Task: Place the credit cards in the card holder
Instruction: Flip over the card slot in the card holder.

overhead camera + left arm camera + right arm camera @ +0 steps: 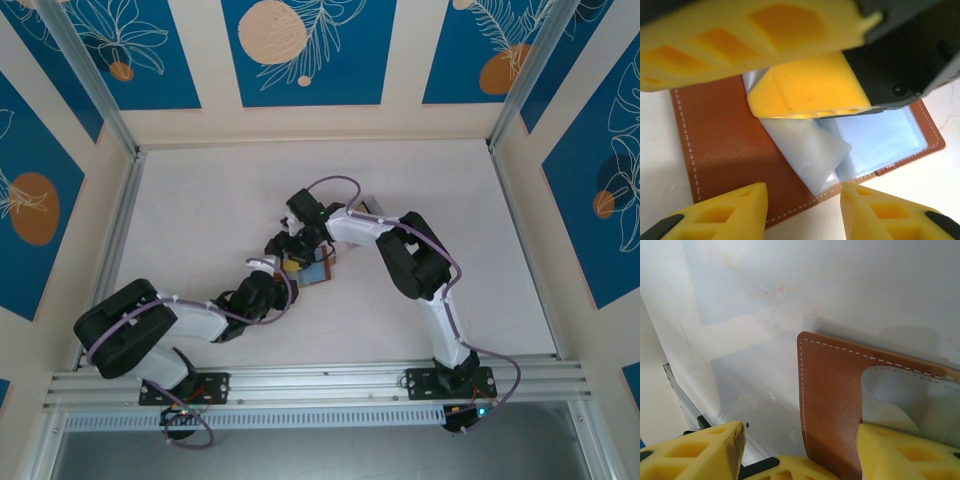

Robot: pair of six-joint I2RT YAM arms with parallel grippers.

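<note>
The card holder (pixel 318 272) lies open on the white table at the centre, brown leather (pixel 725 145) with pale blue-grey plastic sleeves (pixel 875 140) inside. One sleeve (pixel 810 150) is folded up and curls loose. My left gripper (pixel 804 210) hovers open over the holder's near edge, nothing between its fingers; from above it (pixel 283 262) sits at the holder's left. My right gripper (pixel 800 435) is open, straddling the leather cover's edge (pixel 830 405). One of its yellow fingers (pixel 805 90) presses down on the sleeves. The credit cards are out of view.
A clear plastic sheet or box (pixel 755 410) lies on the table beside the holder's cover. White tabletop (pixel 220 210) runs to aluminium rails (pixel 320 378) at the near edge and sides. Both arms crowd the centre.
</note>
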